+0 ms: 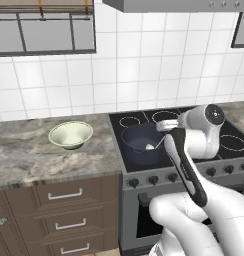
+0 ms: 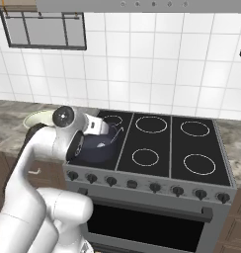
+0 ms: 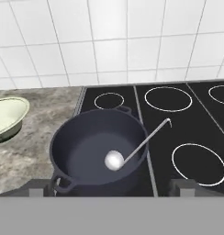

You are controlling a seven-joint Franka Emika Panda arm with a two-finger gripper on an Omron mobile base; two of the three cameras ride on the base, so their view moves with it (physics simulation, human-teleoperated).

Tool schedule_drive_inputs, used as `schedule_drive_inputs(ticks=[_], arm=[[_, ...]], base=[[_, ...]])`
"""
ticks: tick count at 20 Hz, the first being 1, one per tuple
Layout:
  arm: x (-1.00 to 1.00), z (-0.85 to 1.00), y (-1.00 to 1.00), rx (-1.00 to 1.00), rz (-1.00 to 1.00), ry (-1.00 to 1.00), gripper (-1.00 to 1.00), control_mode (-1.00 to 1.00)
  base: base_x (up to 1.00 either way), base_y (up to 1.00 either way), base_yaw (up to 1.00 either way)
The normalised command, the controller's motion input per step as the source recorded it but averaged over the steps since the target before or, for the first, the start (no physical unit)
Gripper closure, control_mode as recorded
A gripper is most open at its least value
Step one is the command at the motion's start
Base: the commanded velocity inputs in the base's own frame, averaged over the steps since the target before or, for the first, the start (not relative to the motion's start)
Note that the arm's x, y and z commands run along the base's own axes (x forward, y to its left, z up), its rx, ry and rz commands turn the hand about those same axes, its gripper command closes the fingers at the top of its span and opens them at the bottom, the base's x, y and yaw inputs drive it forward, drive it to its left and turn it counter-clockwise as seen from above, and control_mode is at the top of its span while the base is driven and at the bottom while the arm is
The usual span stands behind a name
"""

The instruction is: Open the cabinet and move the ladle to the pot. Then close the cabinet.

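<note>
Hanging just above the near rim of the pot (image 3: pixel 99 153), the pincer (image 3: pixel 112 187) has its two dark tips spread wide to either side with nothing between them. Below it the dark blue-grey pot sits on the front left burner of the stove (image 2: pixel 191 143). The ladle (image 3: pixel 132 153) lies inside, its round silvery bowl on the pot's floor and its thin handle leaning up over the right rim. Left of the stove, a pale green bowl (image 1: pixel 70 135) rests on the marbled desk (image 1: pixel 24 155). Farther back, high on the tiled wall, there is a window.
</note>
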Motion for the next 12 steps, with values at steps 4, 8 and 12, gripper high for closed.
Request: schedule_drive_inputs(ticks=[4,8,12], arm=[[-0.98,0.78,-0.06,0.02,-0.16,0.03,-1.00,-1.00],[-1.00,0.63,0.00,0.00,-0.14,0.13,-1.00,-1.00],[-0.85,0.10,0.00,0.00,-0.05,0.17,-1.00,-1.00]], base=[[0.00,0.00,0.00],[0.00,0.00,0.00],[0.00,0.00,0.00]])
